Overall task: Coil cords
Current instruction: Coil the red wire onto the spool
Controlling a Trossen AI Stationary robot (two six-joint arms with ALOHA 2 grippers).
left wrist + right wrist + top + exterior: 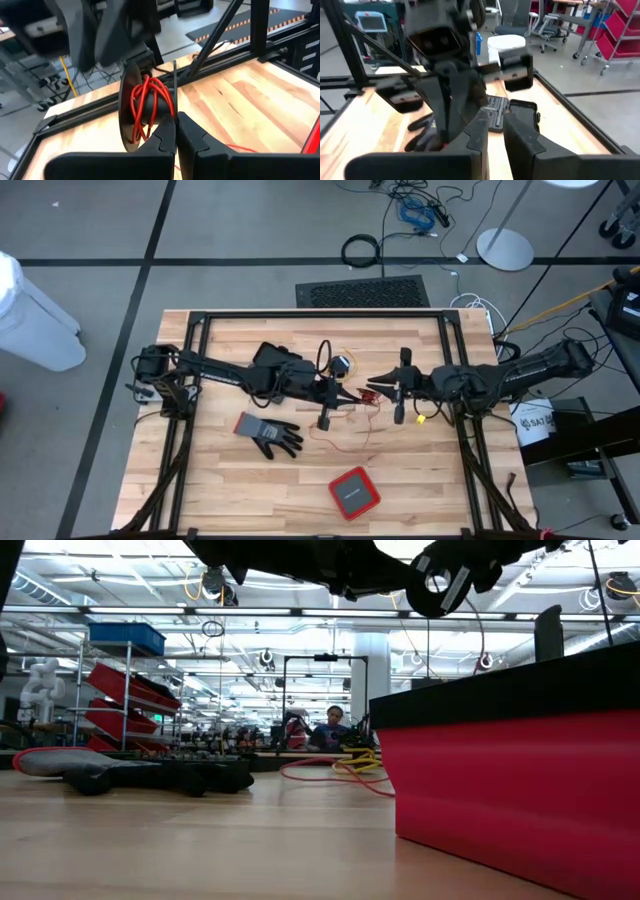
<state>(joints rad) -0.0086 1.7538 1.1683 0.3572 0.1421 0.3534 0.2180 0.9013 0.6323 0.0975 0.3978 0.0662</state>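
Red cord (147, 107): wound in several loose turns around a dark spool-like piece in mid-air, over the middle of the table (220, 490), between the two grippers; a slack tail trails down onto the wood (345, 442).
Yellow cord (357, 762): lies in a small heap on the tabletop near the red tail, just behind the left gripper, as far as I can tell.
Left gripper (176, 131): fingers pressed together, pinching the lower rim of the piece that carries the red coil.
Right gripper (496, 131): close in, facing the left one across the coil, fingers only slightly apart; I can't make out anything between them.
Handling: thin, light and limp with some spring, I'd say; the loops look ready to slip off if the tension drops. Best taken by the wire just beside the coil or by a small black end, not by the slack middle.
Containers: red box (354, 492) with a dark top sits near the front edge; from the side I can't see what it holds.
Glove (268, 432): grey, flat on the wood, left of the cords.
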